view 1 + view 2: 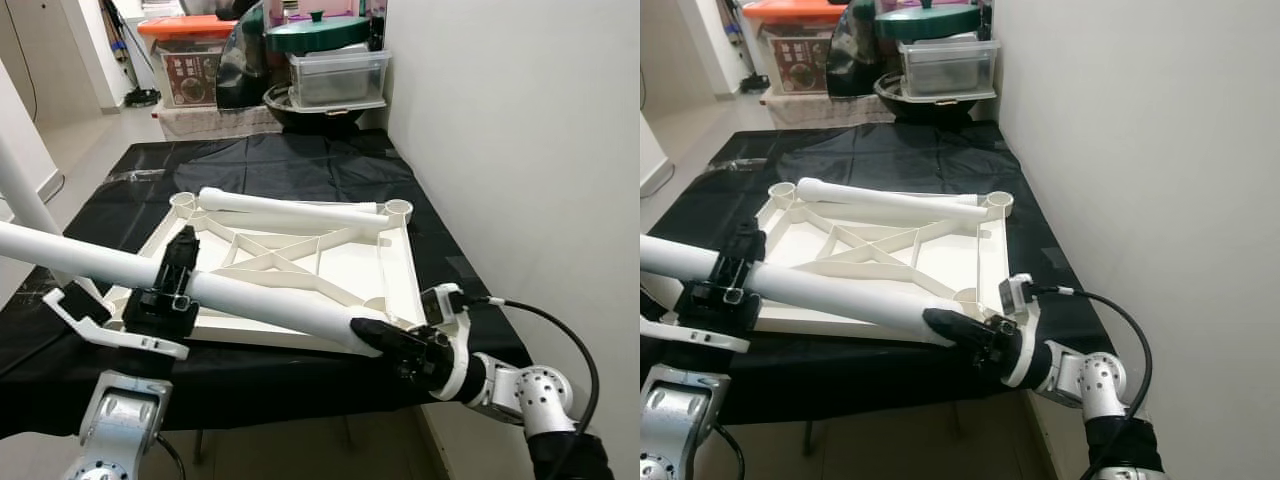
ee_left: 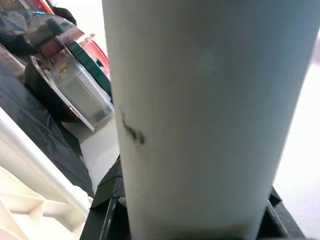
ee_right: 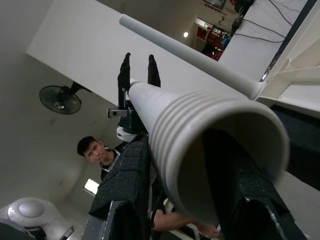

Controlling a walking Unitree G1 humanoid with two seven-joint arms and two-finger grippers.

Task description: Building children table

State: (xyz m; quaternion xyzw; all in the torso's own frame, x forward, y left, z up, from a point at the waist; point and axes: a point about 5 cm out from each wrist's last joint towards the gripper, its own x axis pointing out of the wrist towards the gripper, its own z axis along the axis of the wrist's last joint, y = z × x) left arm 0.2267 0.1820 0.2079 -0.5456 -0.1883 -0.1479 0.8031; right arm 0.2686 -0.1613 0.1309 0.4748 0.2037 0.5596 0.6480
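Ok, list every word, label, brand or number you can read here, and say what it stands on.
No text can be read in these pictures.
Box with the orange lid: a printed label on its front, too small and blurred to read.
White table leg held by both grippers: one dark smudge, not lettering.
Upturned white tabletop: no markings visible.

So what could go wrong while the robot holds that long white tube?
The table leg is held at two spots, by the left gripper mid-length and the right gripper at its threaded end. If the arms move unevenly, it might twist or slip out. Its far end pokes out past the robot's left side and could bump something. It may also knock the loose leg lying on the upturned tabletop.
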